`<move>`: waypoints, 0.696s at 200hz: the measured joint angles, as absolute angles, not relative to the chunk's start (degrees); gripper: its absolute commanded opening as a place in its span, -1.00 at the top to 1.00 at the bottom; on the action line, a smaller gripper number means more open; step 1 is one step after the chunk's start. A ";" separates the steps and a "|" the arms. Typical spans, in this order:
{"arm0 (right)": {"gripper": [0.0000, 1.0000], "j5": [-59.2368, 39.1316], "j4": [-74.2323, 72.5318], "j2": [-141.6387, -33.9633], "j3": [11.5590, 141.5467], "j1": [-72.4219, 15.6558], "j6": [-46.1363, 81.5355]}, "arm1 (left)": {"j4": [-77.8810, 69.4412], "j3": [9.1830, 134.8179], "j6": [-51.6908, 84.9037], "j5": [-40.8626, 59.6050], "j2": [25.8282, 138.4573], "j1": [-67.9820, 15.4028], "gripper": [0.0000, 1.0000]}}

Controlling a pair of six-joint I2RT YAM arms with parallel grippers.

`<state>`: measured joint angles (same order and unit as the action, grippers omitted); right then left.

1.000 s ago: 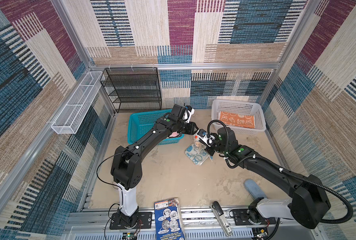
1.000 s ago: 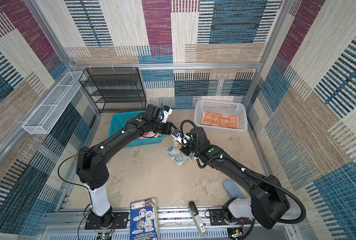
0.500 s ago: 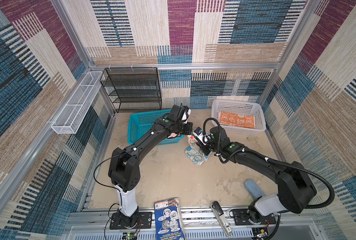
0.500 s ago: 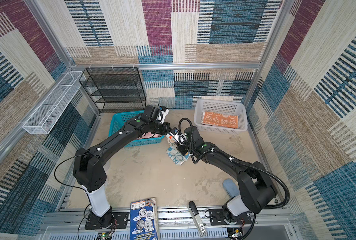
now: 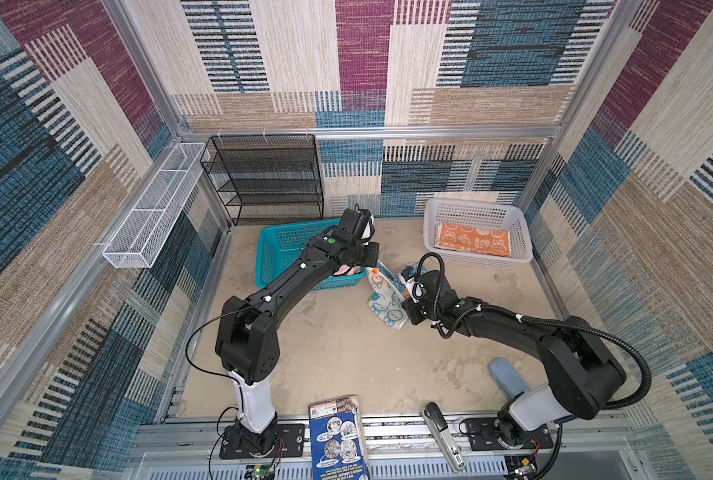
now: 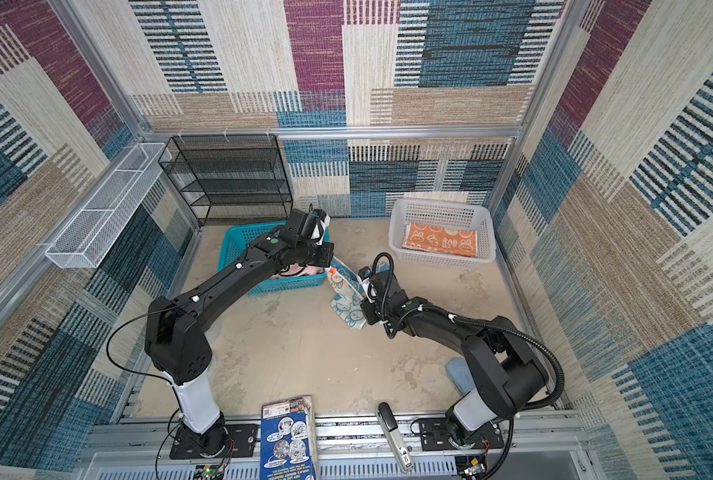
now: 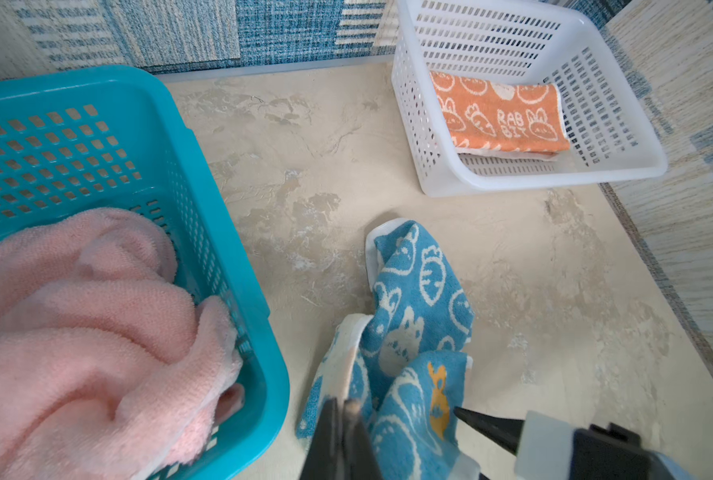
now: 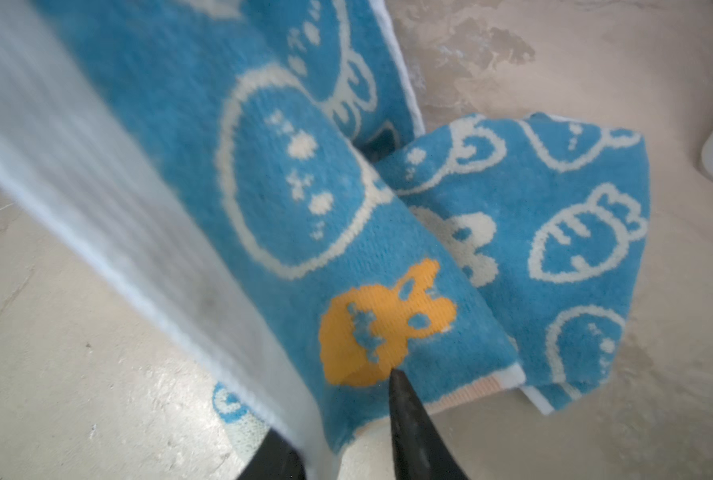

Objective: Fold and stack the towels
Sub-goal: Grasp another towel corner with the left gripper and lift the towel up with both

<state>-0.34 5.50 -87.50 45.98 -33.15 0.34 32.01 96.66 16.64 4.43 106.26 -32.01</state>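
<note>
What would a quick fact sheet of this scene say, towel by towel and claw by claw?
Orange towel: folded, inside white basket
Pink towel: bunched up in teal basket
Blue towel: partly lifted, lower end crumpled on table
Left gripper: shut on blue towel's raised end
Right gripper: jaws apart, towel's edge between them
Folded so far: orange towel only

The mottled beige tabletop [image 5: 346, 353] carries a teal basket [image 5: 269, 253] just beside the jaws of the left gripper [image 7: 344, 409], a white basket [image 5: 473, 212] well beyond them, and the lower folds of the blue towel [image 5: 382, 299] below them.
</note>
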 measured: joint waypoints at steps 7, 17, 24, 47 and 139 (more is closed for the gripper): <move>0.38 0.05 5.26 -87.50 45.71 -33.12 0.84 | 32.01 96.62 16.60 4.38 106.26 -31.99 1.00; 0.55 0.14 4.95 -87.50 45.47 -33.15 1.28 | 32.01 96.55 16.49 4.21 106.24 -31.83 1.00; 0.75 0.14 4.64 -87.53 45.41 -33.12 1.65 | 32.01 96.53 16.49 3.84 106.24 -31.62 1.00; 1.00 0.05 3.33 -87.48 45.36 -33.12 2.55 | 31.97 96.07 16.49 3.49 105.97 -31.62 1.00; 1.00 15.66 10.46 -78.11 59.57 -29.32 -0.03 | 34.46 104.03 16.75 8.23 102.37 -31.62 1.00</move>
